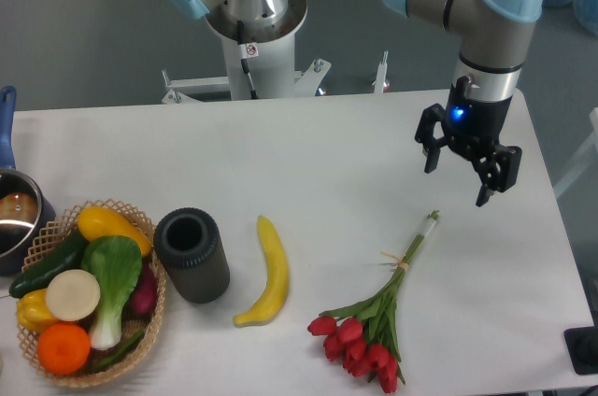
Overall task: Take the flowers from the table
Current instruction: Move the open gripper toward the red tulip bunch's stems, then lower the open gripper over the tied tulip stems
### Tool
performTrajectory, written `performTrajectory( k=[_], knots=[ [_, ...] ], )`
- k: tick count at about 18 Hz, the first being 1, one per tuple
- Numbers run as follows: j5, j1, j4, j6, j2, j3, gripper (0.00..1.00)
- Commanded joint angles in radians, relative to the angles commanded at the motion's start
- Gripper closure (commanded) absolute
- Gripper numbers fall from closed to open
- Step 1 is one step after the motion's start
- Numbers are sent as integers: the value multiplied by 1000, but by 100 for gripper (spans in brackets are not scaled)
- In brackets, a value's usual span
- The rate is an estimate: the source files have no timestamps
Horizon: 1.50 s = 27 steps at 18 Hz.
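Gripper (459, 178) spread wide and empty, hanging above the table (327, 153) near its far right side. Flowers (376, 318) lying flat on the table toward the near edge, red heads nearest the camera, tied stems running up and right, stem tips just below the gripper, no contact. Left of them a banana (267, 272), then a dark cylinder (192, 255), a vegetable basket (86, 291), and a pot (13, 214) at the left edge.
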Motion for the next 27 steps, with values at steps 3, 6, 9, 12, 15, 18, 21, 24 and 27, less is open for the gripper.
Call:
performTrajectory(
  k=[3,6,9,12,15,18,21,24,27],
  knots=[
    [-11,-11,31,-81,-8,-31,0],
    [-20,-34,52,-103,-23,-43,0],
    [-21,-86,54,-138,-80,-28,0],
    [-18,-126,55,-242,-159,49,0],
    [-18,-149,55,-302,-247,123,0],
    [-18,-150,57,-293,-288,127,0],
    [-14,-150,55,-302,-319,126,0],
    [-15,-150,55,-307,-333,127,0],
    [-18,-150,55,-308,-357,126,0]
  ],
)
